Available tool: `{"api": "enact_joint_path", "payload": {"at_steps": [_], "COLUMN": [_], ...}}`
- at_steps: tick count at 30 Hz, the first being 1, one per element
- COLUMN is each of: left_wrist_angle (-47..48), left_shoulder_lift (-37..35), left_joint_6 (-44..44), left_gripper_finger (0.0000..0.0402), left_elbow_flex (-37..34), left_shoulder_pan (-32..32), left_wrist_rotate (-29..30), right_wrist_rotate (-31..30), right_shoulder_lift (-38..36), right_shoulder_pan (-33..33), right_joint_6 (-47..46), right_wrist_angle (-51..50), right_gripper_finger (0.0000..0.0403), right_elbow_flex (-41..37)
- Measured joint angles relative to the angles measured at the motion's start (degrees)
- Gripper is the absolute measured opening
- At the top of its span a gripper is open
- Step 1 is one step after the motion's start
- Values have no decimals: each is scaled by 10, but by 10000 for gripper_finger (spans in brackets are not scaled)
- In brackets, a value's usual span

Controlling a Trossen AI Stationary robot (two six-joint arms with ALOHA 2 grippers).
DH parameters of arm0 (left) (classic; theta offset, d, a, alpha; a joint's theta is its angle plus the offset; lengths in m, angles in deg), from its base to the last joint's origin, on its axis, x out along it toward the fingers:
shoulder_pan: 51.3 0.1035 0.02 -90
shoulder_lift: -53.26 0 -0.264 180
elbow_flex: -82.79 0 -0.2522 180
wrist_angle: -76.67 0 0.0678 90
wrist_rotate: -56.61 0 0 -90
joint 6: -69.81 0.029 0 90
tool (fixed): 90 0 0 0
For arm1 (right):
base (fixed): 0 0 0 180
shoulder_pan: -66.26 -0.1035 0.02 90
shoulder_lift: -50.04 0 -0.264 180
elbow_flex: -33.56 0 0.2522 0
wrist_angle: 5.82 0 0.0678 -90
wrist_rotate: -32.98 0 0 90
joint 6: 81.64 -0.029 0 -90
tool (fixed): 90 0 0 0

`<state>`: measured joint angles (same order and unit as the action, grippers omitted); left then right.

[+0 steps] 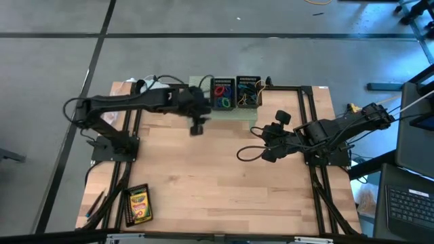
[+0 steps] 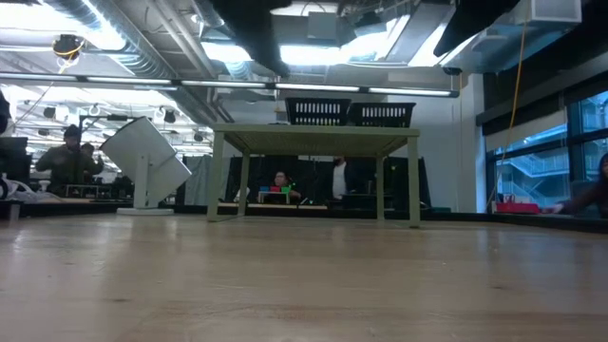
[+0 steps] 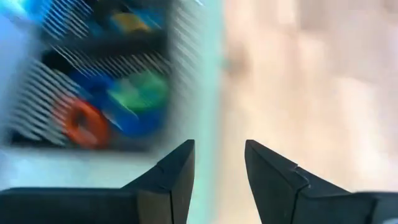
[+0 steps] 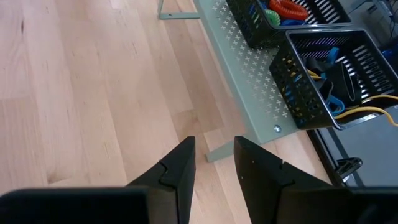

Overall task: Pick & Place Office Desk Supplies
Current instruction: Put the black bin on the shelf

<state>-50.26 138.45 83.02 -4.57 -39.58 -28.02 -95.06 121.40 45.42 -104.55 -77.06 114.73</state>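
Note:
A yellow-and-green crayon box (image 1: 139, 203) lies flat near the table's near left corner; I see only this one. Two black mesh baskets (image 1: 223, 93) (image 1: 248, 91) stand on the pale green perforated stand (image 1: 241, 114) at the far edge. The left basket (image 3: 99, 81) holds red (image 3: 84, 121), green (image 3: 140, 90) and blue (image 3: 130, 121) rubber-band loops. The right basket (image 4: 323, 74) holds blue, yellow and dark items. My left gripper (image 1: 196, 127) (image 3: 219, 144) hovers open and empty beside the stand's near left part. My right gripper (image 1: 264, 144) (image 4: 214, 140) is open and empty over bare wood, right of centre.
Black frame rails (image 1: 304, 129) run along both sides of the table. A cable loop (image 1: 247, 152) hangs by the right arm. A white lamp-like object (image 2: 142, 161) stands at the far left. Bare wood (image 1: 217, 183) spans the middle. People sit in the room beyond.

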Motion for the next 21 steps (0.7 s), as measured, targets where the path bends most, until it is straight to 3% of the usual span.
{"api": "enact_joint_path", "payload": {"at_steps": [4, 13, 21], "left_wrist_angle": [113, 279, 373], "left_shoulder_lift": [-26, -32, -31], "left_joint_6": [-116, -349, -684], "left_gripper_finger": [137, 137, 137], "left_elbow_flex": [-9, -21, -21], "left_shoulder_pan": [-55, -218, -335], "left_wrist_rotate": [-38, -53, -116], "right_wrist_rotate": [1, 1, -1], "right_shoulder_lift": [0, 0, 0], "right_shoulder_pan": [0, 0, 0], "right_joint_6": [0, 13, 11], "right_wrist_angle": [0, 0, 0], "right_gripper_finger": [115, 115, 115], "right_elbow_flex": [0, 0, 0]}}
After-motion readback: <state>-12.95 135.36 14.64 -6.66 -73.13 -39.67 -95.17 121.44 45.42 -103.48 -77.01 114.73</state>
